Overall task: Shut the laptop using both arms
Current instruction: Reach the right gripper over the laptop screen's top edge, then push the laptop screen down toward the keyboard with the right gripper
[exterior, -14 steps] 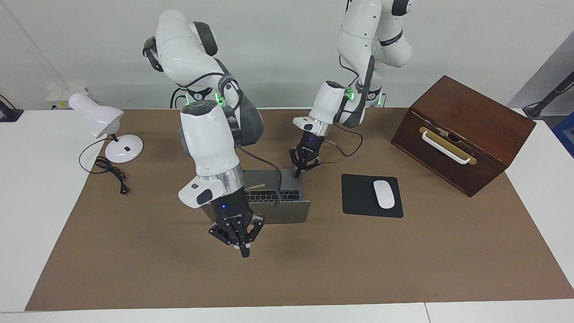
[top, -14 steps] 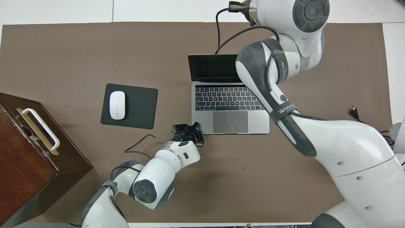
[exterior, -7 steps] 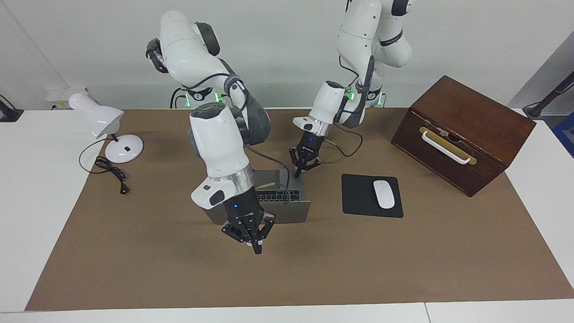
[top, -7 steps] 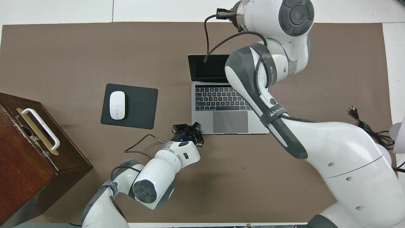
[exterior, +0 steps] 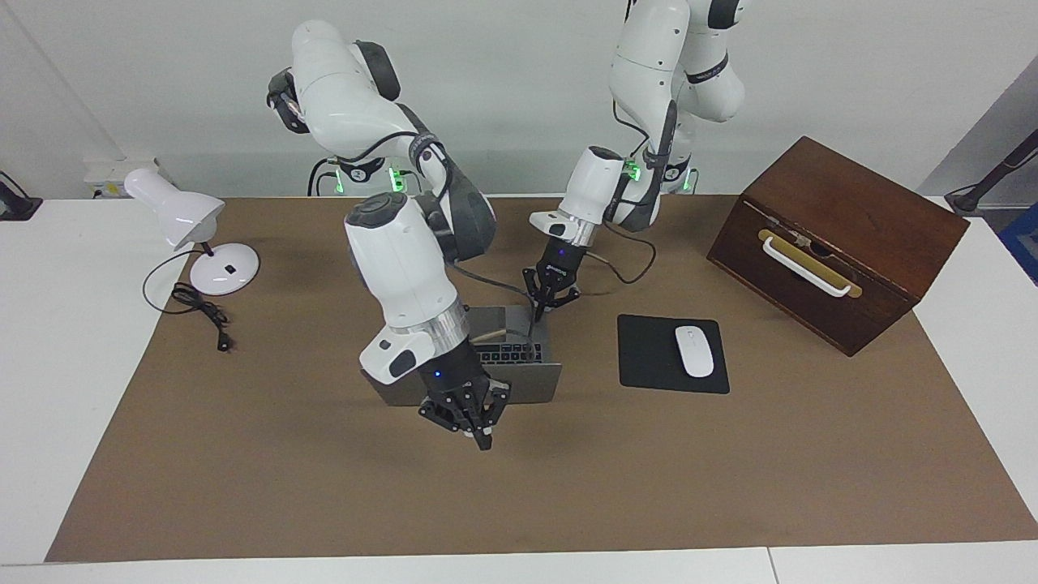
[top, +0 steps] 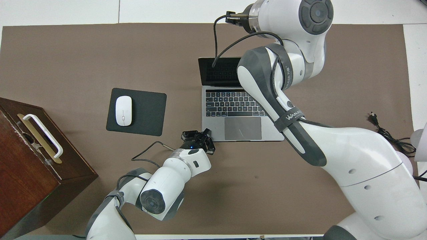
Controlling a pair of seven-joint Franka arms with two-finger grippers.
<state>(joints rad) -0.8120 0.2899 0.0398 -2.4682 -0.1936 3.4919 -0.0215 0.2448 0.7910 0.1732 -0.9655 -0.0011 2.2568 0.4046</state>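
Now your right gripper (exterior: pixel 473 428) hangs over the open slim silver-grey laptop (top: pixel 233 116)'s lid; its jaws are shut. Left gripper (exterior: pixel 545 302), fingers shut, touches the base corner.

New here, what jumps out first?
An open laptop mid-table with both arms at it: the right gripper hangs by the lid's back, the left gripper at the base corner nearest the robots. A wooden box sits at the left arm's end.
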